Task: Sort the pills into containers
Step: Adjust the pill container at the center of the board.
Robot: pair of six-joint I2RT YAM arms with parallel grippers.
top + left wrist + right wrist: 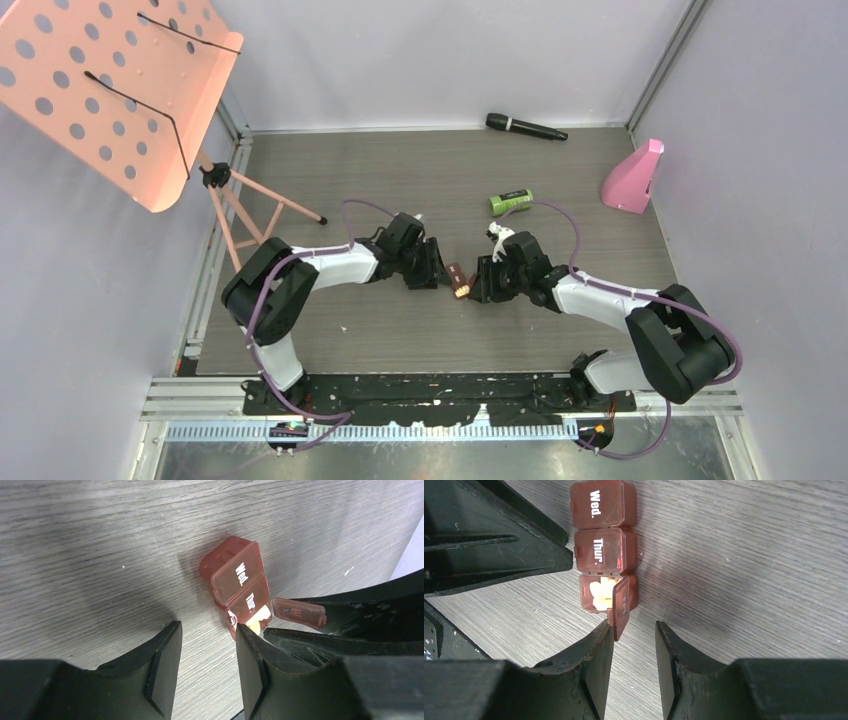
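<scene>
The small brown rectangular case point(458, 280) lies on the table between my two grippers. In the right wrist view the case point(605, 545) shows lids marked "Wed." and "Thur." shut, and its end lid point(620, 607) stands open over pale yellow pills point(602, 594). My right gripper point(634, 627) is open and empty, its left fingertip at the open lid's edge. My left gripper point(207, 627) is open and empty, its right fingertip beside the case point(235, 580) at the open compartment. The green-lidded bottle point(511, 201) lies behind the right gripper. The white bottle is not clearly in view.
A black microphone point(526, 127) lies at the back wall. A pink wedge-shaped object point(633, 177) stands at the back right. A pink perforated music stand point(110, 90) rises at the back left, its legs on the table's left side.
</scene>
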